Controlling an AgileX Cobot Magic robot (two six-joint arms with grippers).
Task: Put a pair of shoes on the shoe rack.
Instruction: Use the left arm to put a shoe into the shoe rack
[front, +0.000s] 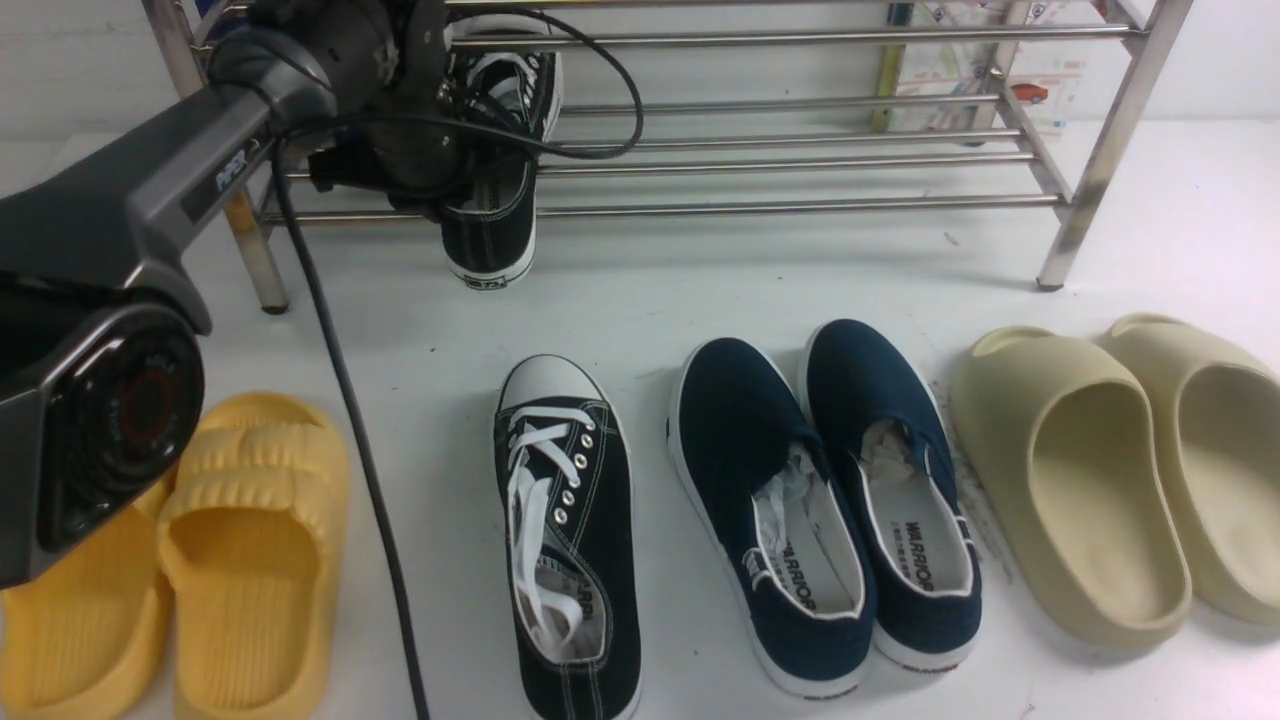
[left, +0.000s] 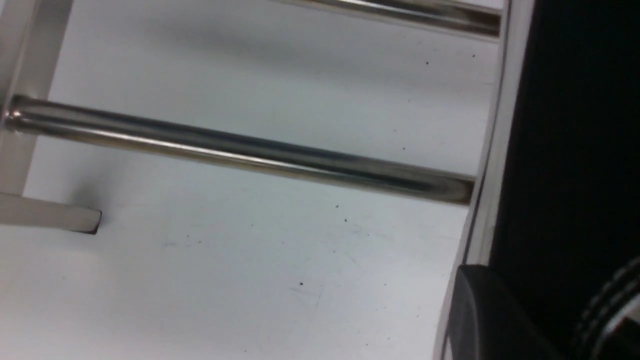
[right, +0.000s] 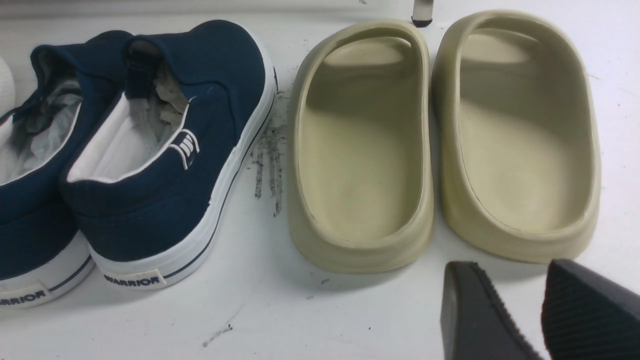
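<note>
The left hand sits at the left end of the shoe rack, over the opening of the first sneaker. This sneaker's long axis runs from the robot into the rack. Its heel points back at the robot and hangs past the front rail below the hand, while its laced front lies beyond the hand and higher. In the left wrist view one dark finger lies against the sneaker's white sole edge. The other finger is out of sight, but the hand grips the sneaker. The heel patch is too small to read. "PiPER" is printed on the left arm.

The second sneaker lies on the bench, well nearer the robot than the left hand and slightly to its right, with its white toe cap toward the rack.

The right hand holds nothing, its fingers a narrow gap apart. Just ahead of them stand the beige slides. To the hand's left of those are the navy slip-ons, heels toward the hand, each heel tab reading "WARRIOR".
</note>
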